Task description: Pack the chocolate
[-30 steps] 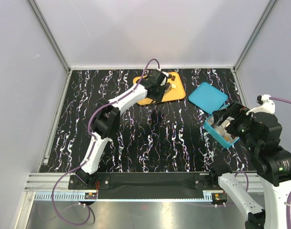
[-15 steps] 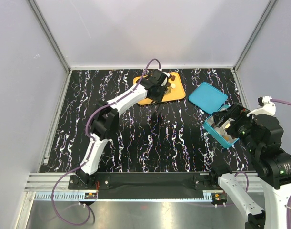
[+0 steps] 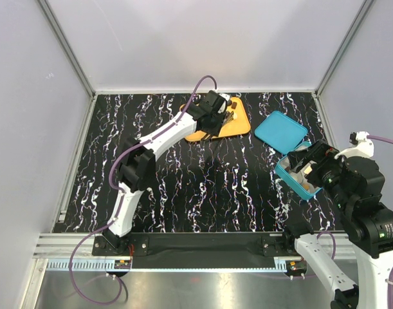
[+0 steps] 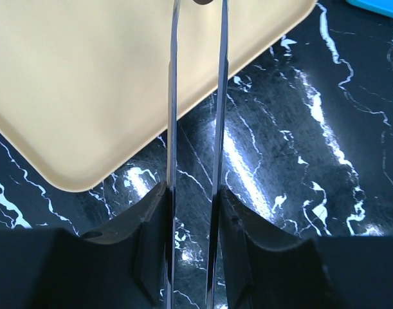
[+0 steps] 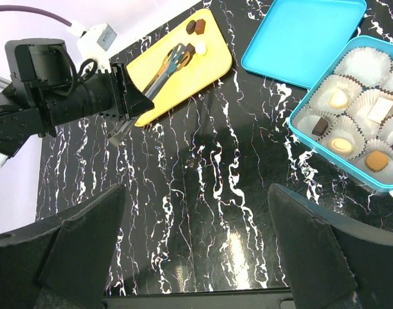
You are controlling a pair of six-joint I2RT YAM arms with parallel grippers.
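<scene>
My left gripper [image 5: 128, 103] is shut on a pair of metal tongs [image 5: 164, 71], whose two blades [image 4: 172, 96] run forward between its jaws over the orange tray [image 5: 209, 67]. The tong tips rest at a dark chocolate [image 5: 190, 50] beside a cream one [image 5: 201, 47]; a dark bit [image 4: 199, 2] shows between the tips. Two more pieces [image 5: 196, 26] lie at the tray's far end. The open teal box [image 5: 376, 187] holds several chocolates in paper cups, such as a cream one [image 5: 339, 98]. My right gripper [image 5: 196, 212] hangs open and empty, above the box [image 3: 289, 177].
The teal lid [image 5: 305, 38] lies flat between the tray [image 3: 238, 125] and the box. The black marbled table [image 5: 235, 193] spreads below my right gripper. Grey walls with metal frame posts close the table's sides and back.
The left gripper and tongs have edged slightly toward the back over the tray, and its jaws have squeezed in a touch. The right wrist has drifted a little.
</scene>
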